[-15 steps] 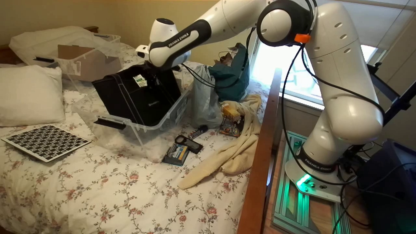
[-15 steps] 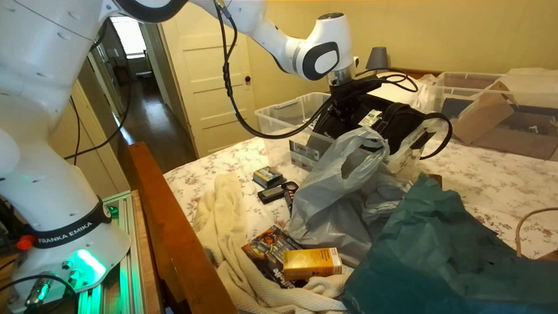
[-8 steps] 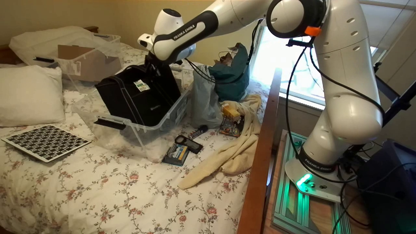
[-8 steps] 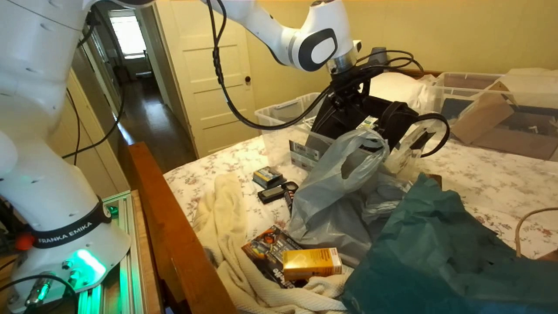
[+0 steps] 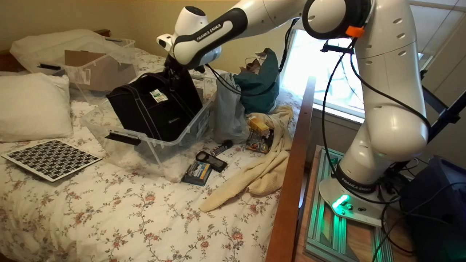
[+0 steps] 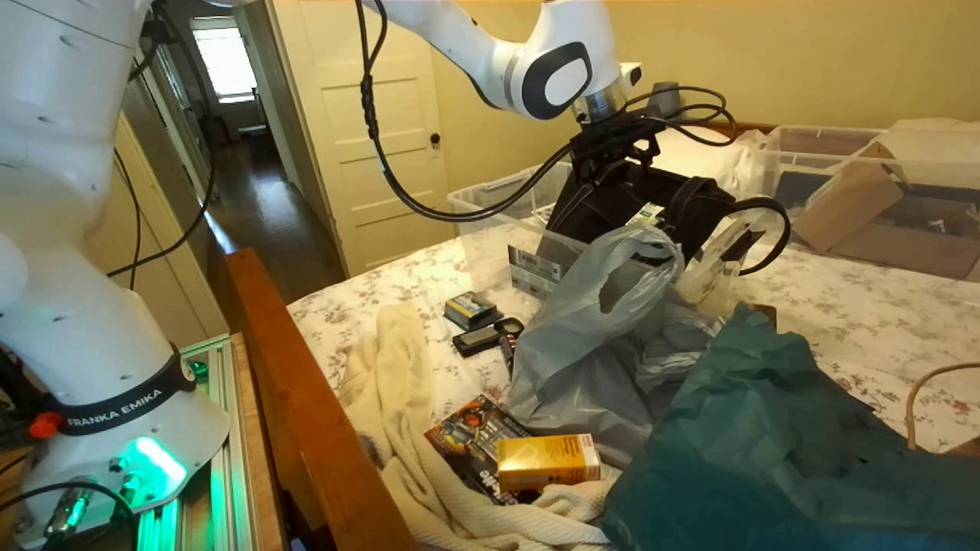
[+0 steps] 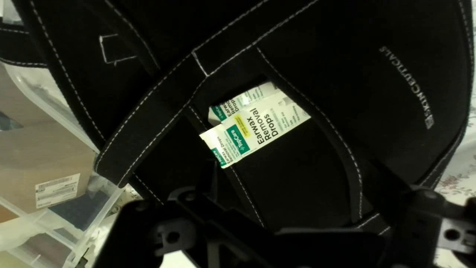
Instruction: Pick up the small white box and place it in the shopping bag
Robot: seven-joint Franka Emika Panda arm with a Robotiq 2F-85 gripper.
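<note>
The black shopping bag (image 5: 156, 116) leans, tilted, inside a clear plastic bin. The small white box (image 7: 260, 126), with green and yellow print, rests on the bag's black fabric between stitched straps; I cannot tell whether that is inside its mouth. Another white box (image 7: 232, 102) with similar print shows partly behind it. My gripper (image 7: 292, 161) stands open right over the bag, its jaws spread wide on either side of black cloth, nothing between them. The left finger ends close to the white box's near corner. In an exterior view my gripper (image 6: 609, 164) is dark against the bag.
The clear bin's (image 5: 178, 142) rim surrounds the bag. A grey plastic bag (image 6: 589, 344) and a teal bag (image 6: 766, 444) stand beside it. A yellow box (image 6: 547, 461), a blue box (image 5: 197, 173), a black device (image 5: 211, 161) and a cream blanket (image 5: 251, 178) lie nearby.
My gripper and arm have risen a little, away from the bag. The bag's upper edge and the white box have shifted slightly.
</note>
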